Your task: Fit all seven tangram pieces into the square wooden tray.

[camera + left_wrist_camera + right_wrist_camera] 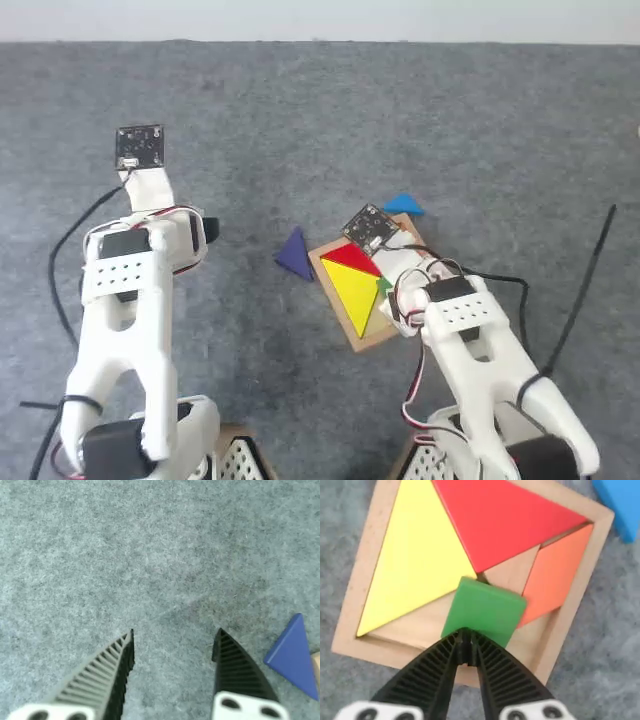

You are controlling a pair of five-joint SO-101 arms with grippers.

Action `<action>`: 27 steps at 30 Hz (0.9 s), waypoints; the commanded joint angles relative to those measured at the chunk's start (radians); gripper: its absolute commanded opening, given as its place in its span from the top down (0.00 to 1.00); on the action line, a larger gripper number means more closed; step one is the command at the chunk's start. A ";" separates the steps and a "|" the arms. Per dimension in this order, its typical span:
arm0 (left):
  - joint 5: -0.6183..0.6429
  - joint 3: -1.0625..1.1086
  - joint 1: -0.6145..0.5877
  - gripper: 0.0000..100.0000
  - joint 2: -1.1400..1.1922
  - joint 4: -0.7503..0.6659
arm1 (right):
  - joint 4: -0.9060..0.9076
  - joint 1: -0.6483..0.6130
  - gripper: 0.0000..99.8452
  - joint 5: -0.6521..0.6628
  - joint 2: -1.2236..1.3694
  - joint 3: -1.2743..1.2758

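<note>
The square wooden tray holds a large yellow triangle, a large red triangle and an orange piece. A green square lies tilted over the tray's bare middle. My right gripper is shut, its tips against the green square's edge. In the high view the tray sits under the right arm. A dark blue triangle lies on the carpet just left of it, and a light blue piece behind it. My left gripper hangs open over bare carpet, with the dark blue triangle off to one side.
Grey carpet covers the whole table. The left arm stands at the left and the right arm at the lower right, with black cables trailing beside them.
</note>
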 commanded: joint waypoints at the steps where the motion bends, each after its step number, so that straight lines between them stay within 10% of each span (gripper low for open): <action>1: -0.008 -0.005 0.005 0.76 -0.005 -0.017 | -0.013 -0.077 0.99 0.078 -0.019 0.008; 10: -0.008 -0.005 0.005 0.76 -0.005 -0.017 | 0.028 -0.076 0.99 0.147 -0.102 0.055; 27: -0.008 0.004 0.021 0.76 -0.005 -0.018 | -0.015 0.145 0.99 -0.130 -0.240 0.057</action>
